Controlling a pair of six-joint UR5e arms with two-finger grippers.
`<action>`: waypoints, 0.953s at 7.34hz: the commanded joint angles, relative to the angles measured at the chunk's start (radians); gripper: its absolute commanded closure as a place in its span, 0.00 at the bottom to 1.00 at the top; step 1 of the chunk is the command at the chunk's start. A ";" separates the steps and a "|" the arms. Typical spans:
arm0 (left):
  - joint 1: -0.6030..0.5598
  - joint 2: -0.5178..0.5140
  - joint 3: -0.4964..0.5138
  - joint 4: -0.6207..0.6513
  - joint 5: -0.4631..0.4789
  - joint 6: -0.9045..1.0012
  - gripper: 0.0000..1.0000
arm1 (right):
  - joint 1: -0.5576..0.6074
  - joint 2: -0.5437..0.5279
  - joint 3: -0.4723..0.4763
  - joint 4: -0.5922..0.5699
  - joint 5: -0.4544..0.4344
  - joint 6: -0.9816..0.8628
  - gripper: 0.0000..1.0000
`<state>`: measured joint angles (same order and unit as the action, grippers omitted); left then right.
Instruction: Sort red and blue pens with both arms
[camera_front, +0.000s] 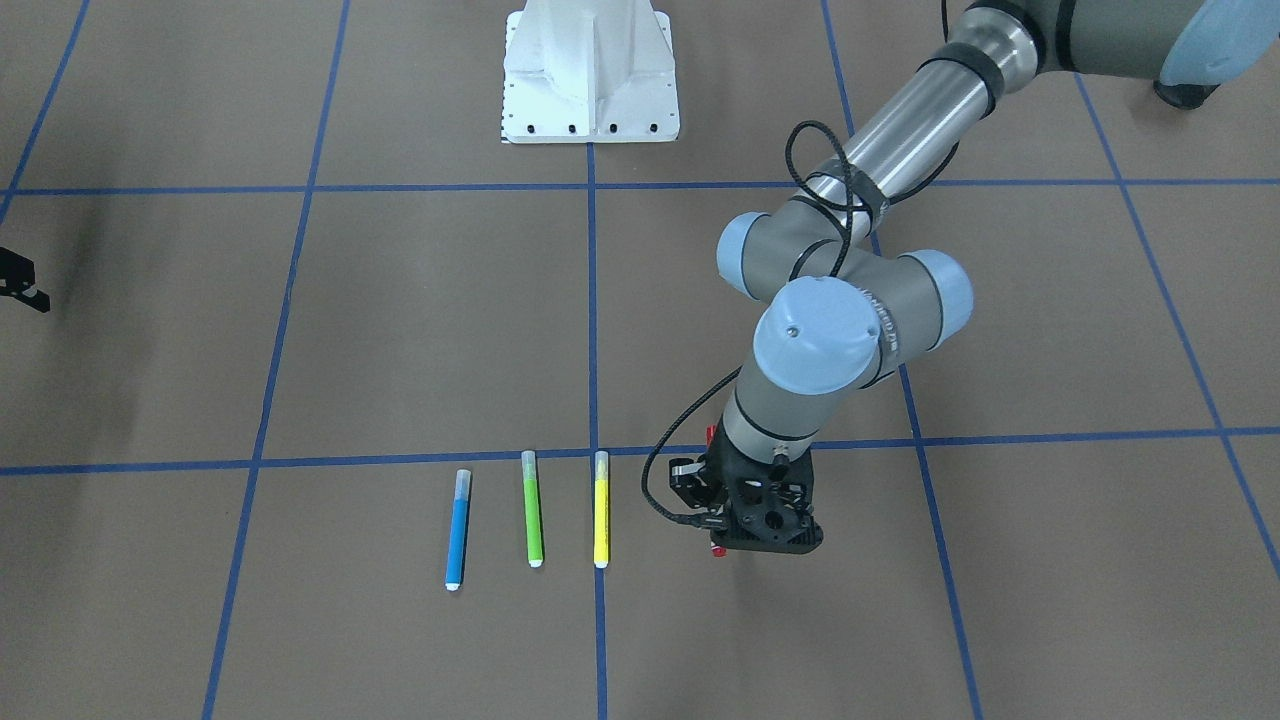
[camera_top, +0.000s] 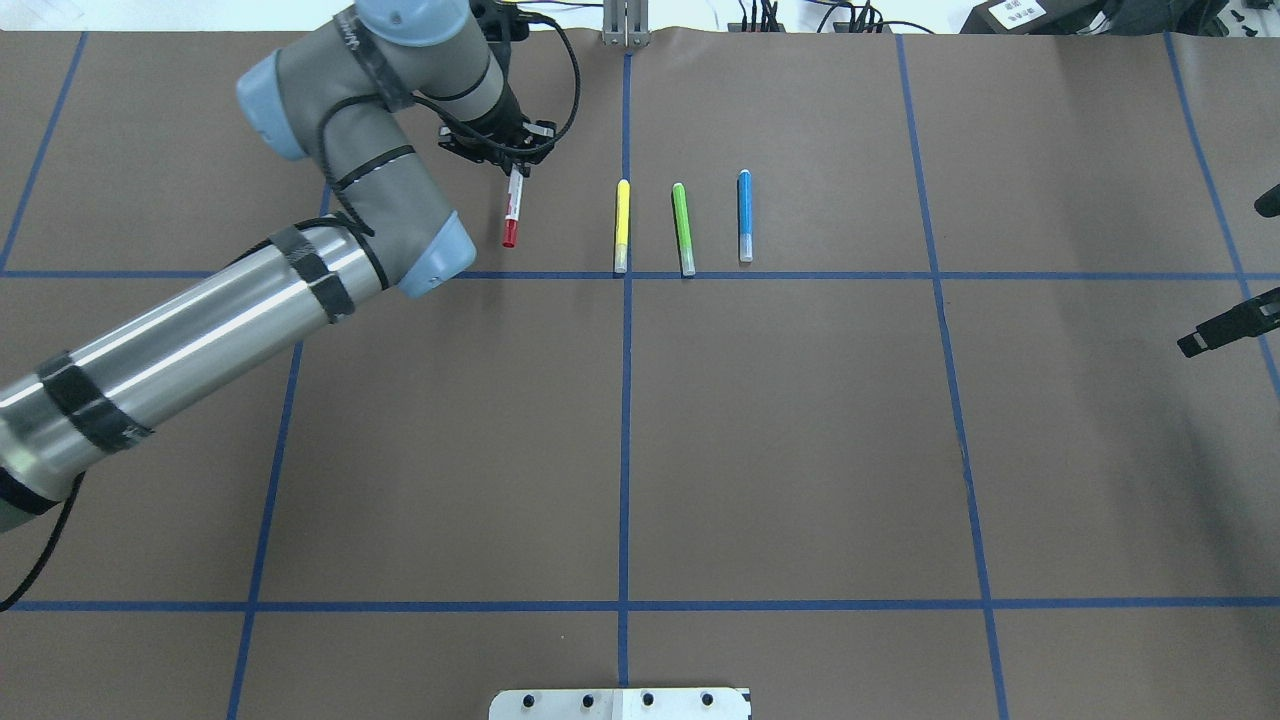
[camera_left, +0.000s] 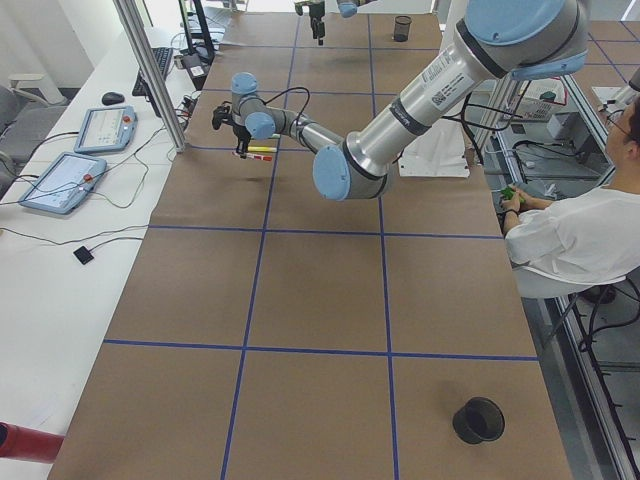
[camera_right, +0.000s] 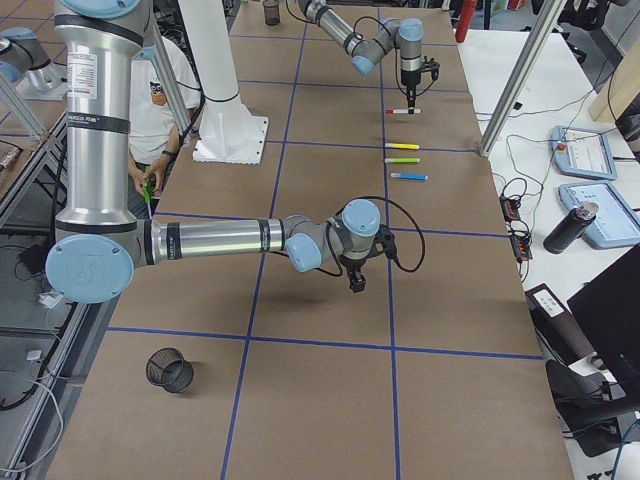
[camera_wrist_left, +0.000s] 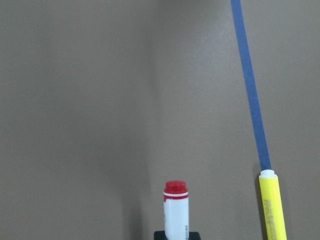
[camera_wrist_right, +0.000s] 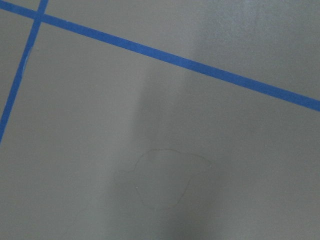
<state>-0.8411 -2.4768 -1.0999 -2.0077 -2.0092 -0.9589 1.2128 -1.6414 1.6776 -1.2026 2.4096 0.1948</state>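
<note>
The red pen (camera_top: 513, 210), white-barrelled with red ends, is held above the table left of the row, and my left gripper (camera_top: 503, 150) is shut on its far end. In the left wrist view the red pen (camera_wrist_left: 175, 210) sticks out straight ahead, close above the brown table. The blue pen (camera_top: 745, 215) lies at the right end of the row; it is the leftmost blue pen (camera_front: 457, 530) in the front view. My right gripper (camera_top: 1215, 335) hangs over bare table at the far right, cut by the frame edge, so its state is unclear. Its wrist view shows only table and blue tape.
A yellow pen (camera_top: 622, 225) and a green pen (camera_top: 683, 228) lie between the red and blue ones. The white pedestal (camera_front: 590, 70) stands at the robot's side. A black cup (camera_left: 478, 420) sits at the left end. A seated person (camera_left: 580, 230) is beside the table.
</note>
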 joint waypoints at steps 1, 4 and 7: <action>-0.087 0.219 -0.252 0.004 -0.011 -0.012 1.00 | 0.001 0.012 -0.002 0.000 -0.024 0.000 0.00; -0.197 0.587 -0.516 -0.014 -0.072 -0.006 1.00 | -0.001 0.023 -0.010 0.000 -0.035 0.000 0.00; -0.320 0.817 -0.541 -0.224 -0.164 0.098 1.00 | -0.001 0.037 -0.028 0.000 -0.035 0.000 0.00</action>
<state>-1.1139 -1.7450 -1.6390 -2.1449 -2.1222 -0.9159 1.2119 -1.6141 1.6597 -1.2026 2.3738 0.1948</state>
